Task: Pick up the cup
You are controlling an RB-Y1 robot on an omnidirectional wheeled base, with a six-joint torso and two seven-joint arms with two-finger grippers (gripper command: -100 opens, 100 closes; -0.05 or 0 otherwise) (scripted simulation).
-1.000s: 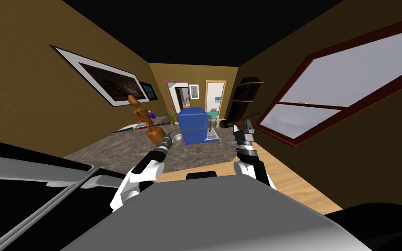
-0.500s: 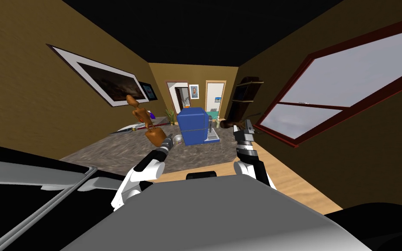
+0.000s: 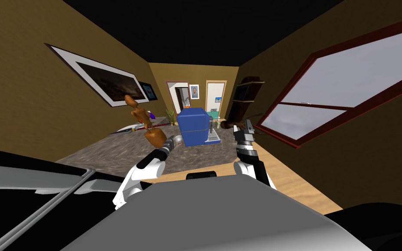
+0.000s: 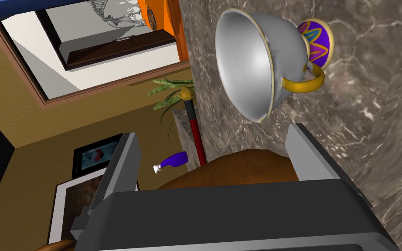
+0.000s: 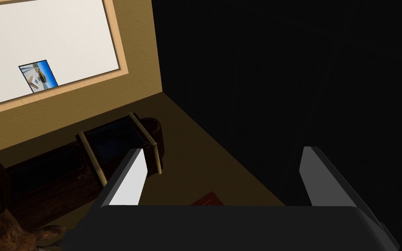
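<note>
**Closer now: left gripper [image 4: 213,130] nears the cup [image 4: 257,56]**

Over the last second it has crept forward. Its fingers stand spread, and the grey cup with a yellow handle sits on the marbled counter [image 4: 370,109] just beyond their tips, untouched. My right gripper [image 5: 222,150] hangs spread too.

Bare marbled countertop [image 4: 370,113] lies between the spread-fingered left gripper [image 4: 213,130] and the cup [image 4: 257,61]. A brown rounded figure [image 4: 239,167] bulges up between the fingers (hard against the gripper's body). A purple patterned piece [image 4: 320,41] crowds the cup's handle side, and a red staff [image 4: 197,135] lies near its rim.
</note>
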